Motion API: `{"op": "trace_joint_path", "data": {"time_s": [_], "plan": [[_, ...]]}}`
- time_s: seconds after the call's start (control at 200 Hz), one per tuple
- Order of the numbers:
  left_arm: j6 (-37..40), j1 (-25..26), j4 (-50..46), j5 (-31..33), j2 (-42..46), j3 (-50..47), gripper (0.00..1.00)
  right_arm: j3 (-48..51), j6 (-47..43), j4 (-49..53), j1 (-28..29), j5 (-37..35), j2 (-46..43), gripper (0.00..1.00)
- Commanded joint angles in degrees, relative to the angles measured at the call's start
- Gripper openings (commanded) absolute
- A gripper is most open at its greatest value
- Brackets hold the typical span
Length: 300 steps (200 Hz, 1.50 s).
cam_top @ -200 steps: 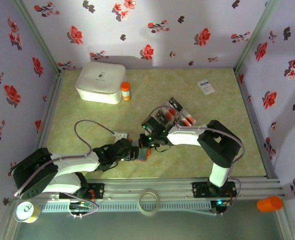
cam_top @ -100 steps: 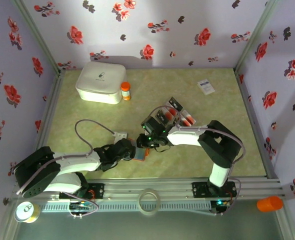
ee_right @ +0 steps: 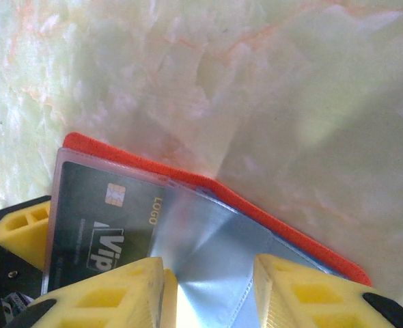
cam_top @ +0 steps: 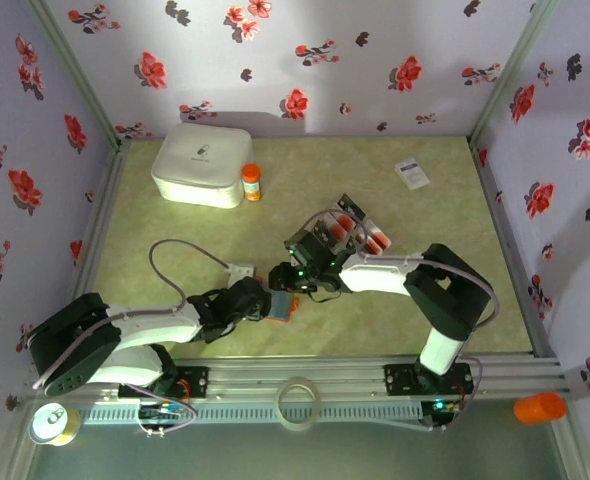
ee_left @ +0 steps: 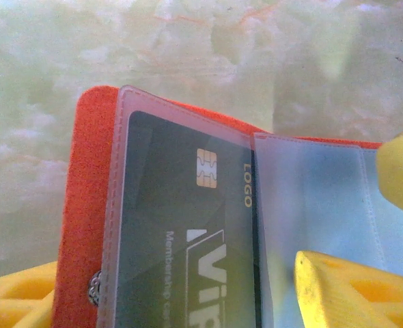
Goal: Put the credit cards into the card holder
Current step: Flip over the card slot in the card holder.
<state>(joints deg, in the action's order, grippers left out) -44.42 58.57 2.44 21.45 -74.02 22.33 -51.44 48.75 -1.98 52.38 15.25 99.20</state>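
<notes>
The orange card holder (cam_top: 286, 306) lies open near the table's front, its grey-blue sleeve (ee_left: 317, 198) spread to the right. One dark credit card (ee_left: 188, 225) with a chip sits inside the clear left pocket (ee_right: 99, 219). My left gripper (cam_top: 267, 303) spans that half of the holder: one finger (ee_left: 17, 301) against the orange edge, the other (ee_left: 345, 294) over the sleeve. My right gripper (ee_right: 208, 287) stands open, straddling the sleeve (ee_right: 215, 246) and holding nothing; it hovers just behind the holder (cam_top: 291, 282). Several more credit cards (cam_top: 351, 231) lie fanned behind it.
A white box (cam_top: 203, 165) and a small orange-capped bottle (cam_top: 250, 182) stand at the back left. A white printed card (cam_top: 412, 174) lies at the back right. Off the table's front edge are a tape ring (cam_top: 298, 402) and an orange cup (cam_top: 540, 408).
My right gripper has opened and let go of the card, which now sits in the holder's pocket. My left gripper's jaws have narrowed onto the holder and stayed put.
</notes>
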Motion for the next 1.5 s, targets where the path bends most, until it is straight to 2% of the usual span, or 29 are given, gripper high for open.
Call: {"op": "trace_joint_path", "data": {"time_s": [0.0,0.77,1.155,1.495], "plan": [[-0.75,0.29,-1.12,-2.76,-0.84,-1.81,0.69,1.4,2.78,-3.0,-0.25,0.57,1.61,0.4],[-0.81,0.31,-0.68,-2.74,-0.87,-1.85,0.64,5.47,7.12,-6.0,0.46,0.42,-2.69,0.47],[-0.83,0.32,-0.39,-2.78,-0.86,-1.76,0.63,5.47,10.0,-8.52,1.4,1.67,0.78,0.47],[-0.73,0.32,-0.33,-2.73,-1.0,-1.58,0.62,6.96,14.49,-14.75,1.32,3.1,2.85,0.48]]}}
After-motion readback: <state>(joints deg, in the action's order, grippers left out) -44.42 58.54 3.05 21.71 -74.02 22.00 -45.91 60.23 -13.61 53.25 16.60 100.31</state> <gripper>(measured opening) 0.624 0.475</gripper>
